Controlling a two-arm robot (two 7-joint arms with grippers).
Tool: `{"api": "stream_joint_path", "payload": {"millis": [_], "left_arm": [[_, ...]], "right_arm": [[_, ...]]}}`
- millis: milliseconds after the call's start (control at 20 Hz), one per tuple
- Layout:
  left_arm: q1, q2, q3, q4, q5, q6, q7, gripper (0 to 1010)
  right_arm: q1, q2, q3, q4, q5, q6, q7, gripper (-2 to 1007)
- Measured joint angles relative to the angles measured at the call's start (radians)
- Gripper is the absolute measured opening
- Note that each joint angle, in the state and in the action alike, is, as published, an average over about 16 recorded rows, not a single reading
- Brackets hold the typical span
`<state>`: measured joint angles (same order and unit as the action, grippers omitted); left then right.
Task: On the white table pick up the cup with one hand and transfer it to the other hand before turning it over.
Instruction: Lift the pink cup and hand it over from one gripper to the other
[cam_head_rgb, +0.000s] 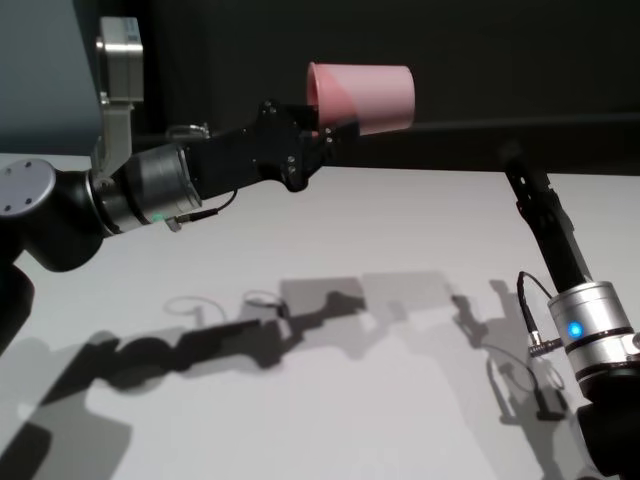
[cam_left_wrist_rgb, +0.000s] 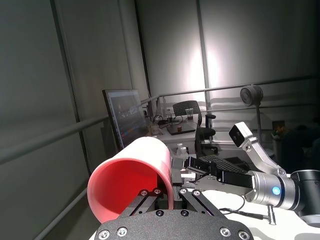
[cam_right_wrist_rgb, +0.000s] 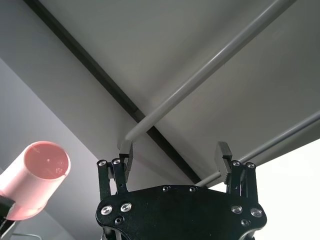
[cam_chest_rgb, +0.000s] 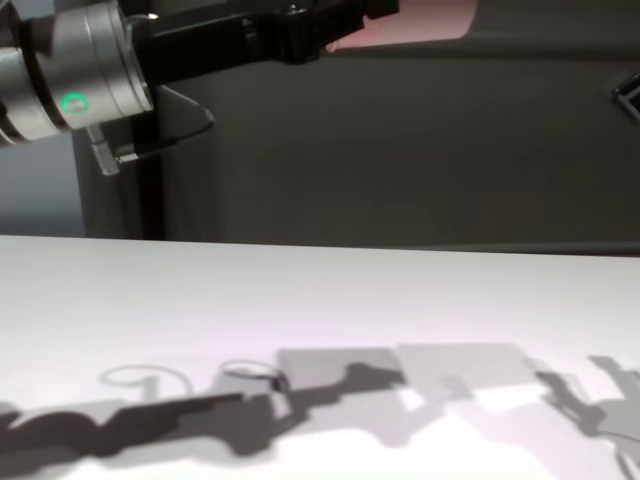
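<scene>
My left gripper (cam_head_rgb: 328, 128), on the arm with the green ring, is shut on the salmon-pink cup (cam_head_rgb: 365, 98) and holds it on its side high above the white table (cam_head_rgb: 380, 230). The cup's mouth faces my left wrist camera (cam_left_wrist_rgb: 132, 182), and its fingers (cam_left_wrist_rgb: 150, 197) clamp the rim. The cup's flat base shows in the right wrist view (cam_right_wrist_rgb: 37, 177). My right gripper (cam_head_rgb: 515, 162), on the arm with the blue ring, is open and empty, raised to the right of the cup and apart from it (cam_right_wrist_rgb: 175, 155). It also shows in the left wrist view (cam_left_wrist_rgb: 186, 169).
A dark wall (cam_head_rgb: 500, 60) runs behind the table's far edge. Arm shadows lie across the tabletop (cam_chest_rgb: 300, 300). A monitor (cam_left_wrist_rgb: 122, 117), office chairs and rails stand beyond the table in the left wrist view.
</scene>
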<state>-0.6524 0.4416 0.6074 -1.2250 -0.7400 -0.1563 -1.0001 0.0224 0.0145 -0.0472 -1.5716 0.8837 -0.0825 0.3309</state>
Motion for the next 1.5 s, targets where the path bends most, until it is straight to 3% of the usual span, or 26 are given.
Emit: {"api": "stream_joint_path", "payload": {"millis": [350, 650, 1500], "left_arm": [[0.0, 0.0, 0.0, 0.0, 0.0, 0.0, 0.0, 48], [0.0, 0.0, 0.0, 0.0, 0.0, 0.0, 0.0, 48], [0.0, 0.0, 0.0, 0.0, 0.0, 0.0, 0.0, 48]], "right_arm": [[0.035, -0.01, -0.003, 0.033, 0.083, 0.008, 0.047, 1002], [0.066, -0.019, -0.018, 0.062, 0.133, 0.007, 0.087, 1002], [0.128, -0.03, -0.093, 0.119, 0.19, -0.021, 0.165, 1002]]}}
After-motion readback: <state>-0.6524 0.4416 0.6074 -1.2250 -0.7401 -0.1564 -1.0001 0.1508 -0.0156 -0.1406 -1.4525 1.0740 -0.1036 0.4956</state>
